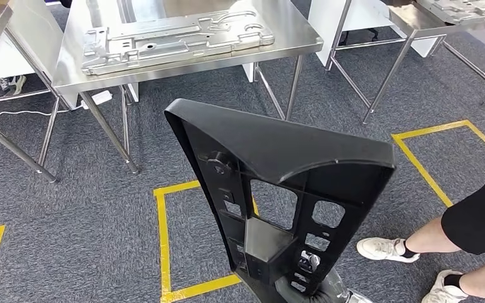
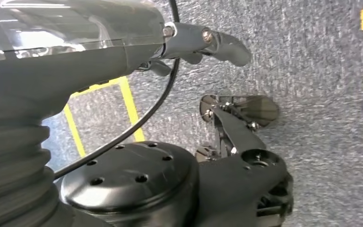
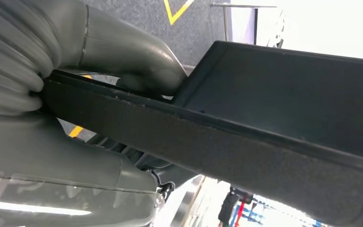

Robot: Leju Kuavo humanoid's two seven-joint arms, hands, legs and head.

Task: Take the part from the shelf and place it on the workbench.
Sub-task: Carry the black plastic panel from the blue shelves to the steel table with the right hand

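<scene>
The right hand (image 3: 90, 61) grips the part (image 1: 278, 170), a long black plastic panel with cut-outs. In the right wrist view the thick grey thumb lies over one face of the panel's edge and the rest of the hand sits under it, so the edge is clamped between them. In the head view the hand (image 1: 319, 287) holds the part at its narrow lower end, and the panel rises from there, tilted, widening to a broad curved top that hangs in the air over the carpet (image 1: 69, 208).

The left hand (image 2: 203, 42) hangs by the robot's side over the carpet, holding nothing; its fingers look loosely spread.

Beyond the part stands a steel table (image 1: 290, 35) carrying a flat grey metal plate (image 1: 170, 41) with stamped shapes. The part is well short of this table. A second steel table (image 1: 417, 22) stands further right. Yellow tape lines (image 1: 163, 240) mark boxes on the carpet. At the right edge, a person's legs (image 1: 473, 227) in white shoes stand near the robot.
</scene>
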